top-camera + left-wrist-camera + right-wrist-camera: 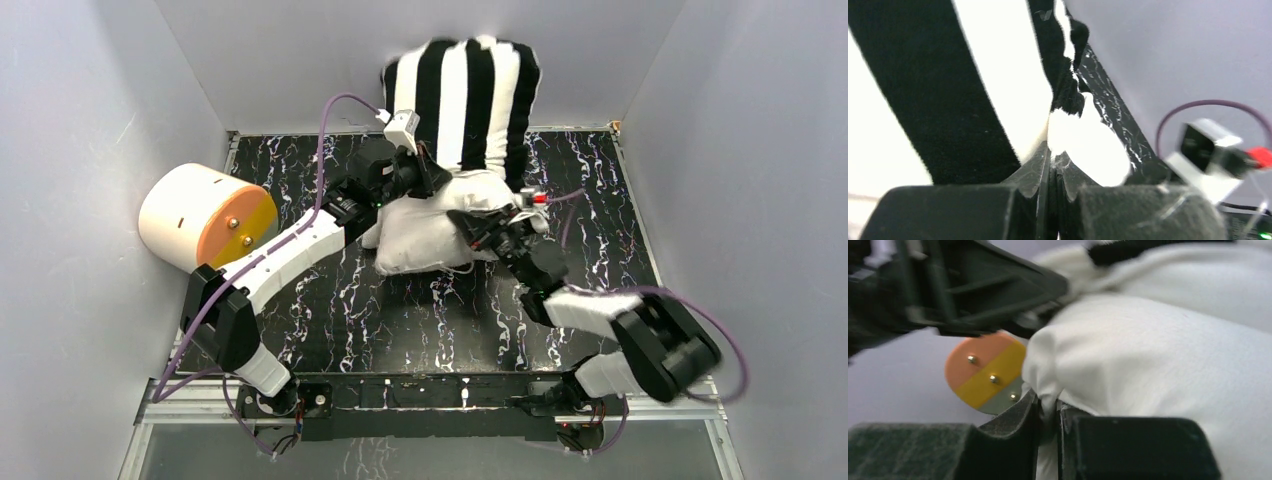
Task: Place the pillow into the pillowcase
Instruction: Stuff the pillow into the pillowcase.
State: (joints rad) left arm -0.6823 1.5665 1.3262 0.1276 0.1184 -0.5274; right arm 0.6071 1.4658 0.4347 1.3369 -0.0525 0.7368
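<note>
The black-and-white striped pillowcase (pixel 460 95) is held up in the air, swung towards the back wall, its mouth facing the front. The white pillow (pixel 430 235) sticks out of that mouth over the marbled table (pixel 400 320). My left gripper (pixel 422 172) sits at the mouth's left edge. In the left wrist view its jaws (pixel 1055 162) are pressed together at the pillowcase (pixel 948 90) hem, with the pillow (pixel 1088 145) bulging just right of them. My right gripper (pixel 478 228) is on the pillow's right side. In the right wrist view it (pixel 1049 407) pinches a fold of the pillow (pixel 1158 355) cloth.
A cream cylinder with an orange and yellow face (pixel 205 218) stands at the table's left edge; it shows beyond the pillow in the right wrist view (pixel 983 372). Grey walls close in the back and both sides. The left arm (pixel 300 240) crosses the table's left half.
</note>
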